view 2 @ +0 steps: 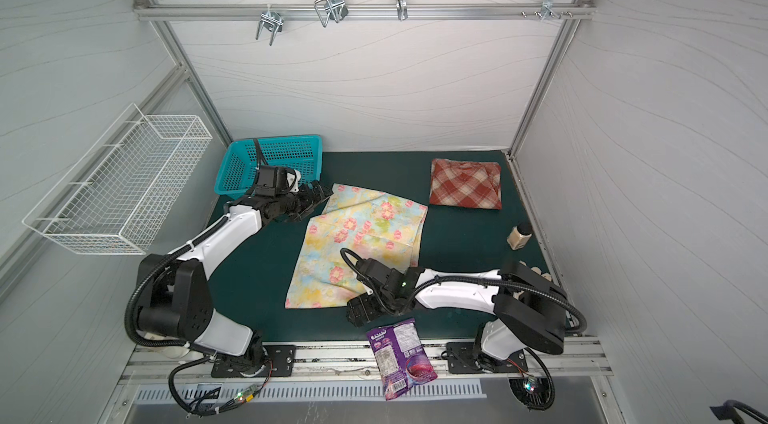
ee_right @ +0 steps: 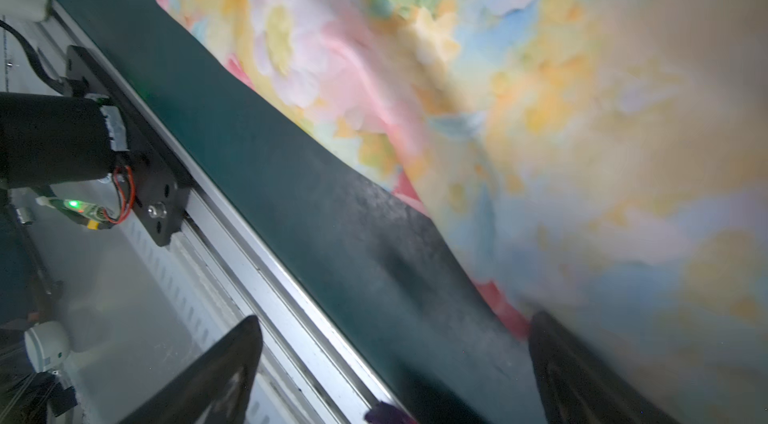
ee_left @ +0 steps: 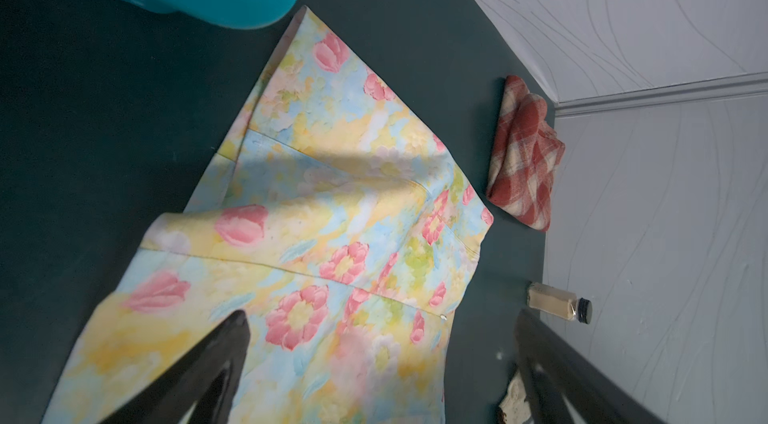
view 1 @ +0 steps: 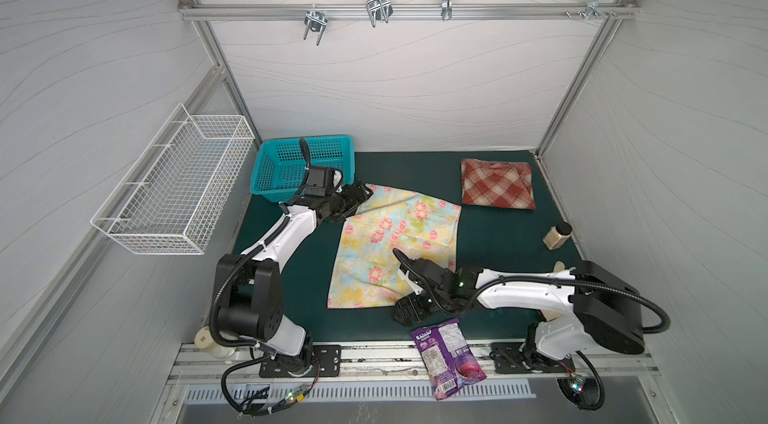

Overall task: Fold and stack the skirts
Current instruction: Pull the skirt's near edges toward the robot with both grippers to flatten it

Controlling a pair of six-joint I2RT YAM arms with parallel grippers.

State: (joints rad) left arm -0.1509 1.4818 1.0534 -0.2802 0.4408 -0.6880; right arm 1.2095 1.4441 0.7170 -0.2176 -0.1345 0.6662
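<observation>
A purple snack bag [view 1: 446, 355] lies nearest, in front of the floral skirt [view 1: 390, 243], which is spread flat on the bench [view 1: 498, 297]. The right claw [view 1: 402, 312] hangs released at the skirt's near right corner. The left claw [view 1: 359, 195], also released, is at its far left corner. Beyond the floral skirt's right side, apart from it, the plaid skirt [view 1: 496, 184] lies folded.
</observation>
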